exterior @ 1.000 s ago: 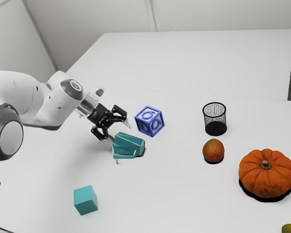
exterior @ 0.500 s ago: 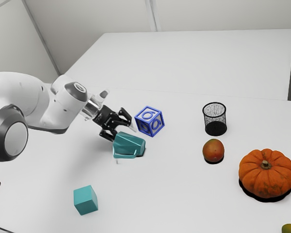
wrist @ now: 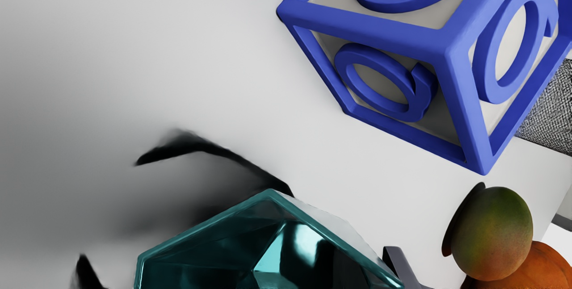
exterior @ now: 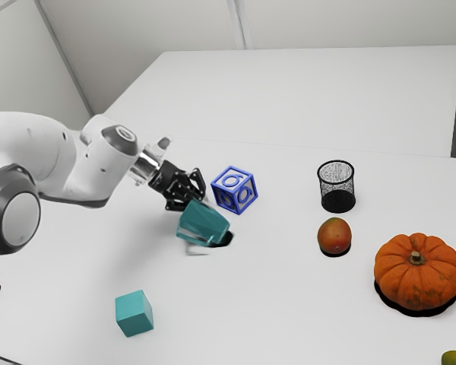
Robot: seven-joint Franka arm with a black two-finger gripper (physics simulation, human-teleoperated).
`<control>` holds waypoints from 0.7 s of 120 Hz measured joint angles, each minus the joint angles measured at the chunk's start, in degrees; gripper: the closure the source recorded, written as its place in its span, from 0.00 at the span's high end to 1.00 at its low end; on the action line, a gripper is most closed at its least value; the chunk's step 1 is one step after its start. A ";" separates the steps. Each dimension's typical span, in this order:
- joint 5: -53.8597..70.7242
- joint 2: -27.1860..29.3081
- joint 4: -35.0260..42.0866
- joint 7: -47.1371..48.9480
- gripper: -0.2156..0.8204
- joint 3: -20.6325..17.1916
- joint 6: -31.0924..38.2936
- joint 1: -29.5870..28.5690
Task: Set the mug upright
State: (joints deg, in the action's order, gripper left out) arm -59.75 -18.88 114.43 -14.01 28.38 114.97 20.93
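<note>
Mug point(exterior: 203, 223): here it is, aslant over its shadow, mouth toward the gripper, not upright!
Gripper point(exterior: 204, 202): clamped on the mug's wall, by the look of it, one finger outside, one within.
Done: a hold on the mug, I'd judge.
Left: bring it onto its base, settle it, let go.
Blue block point(exterior: 234, 189): just beside the gripper, so watch that swing!
Mango point(exterior: 334, 236): well apart, toward the exterior view's right.
</note>
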 joint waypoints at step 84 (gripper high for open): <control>16.01 5.33 0.15 5.64 0.04 0.45 0.59 -0.34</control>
State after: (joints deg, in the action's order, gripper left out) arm -43.73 -13.55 114.59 -8.37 28.84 115.56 20.59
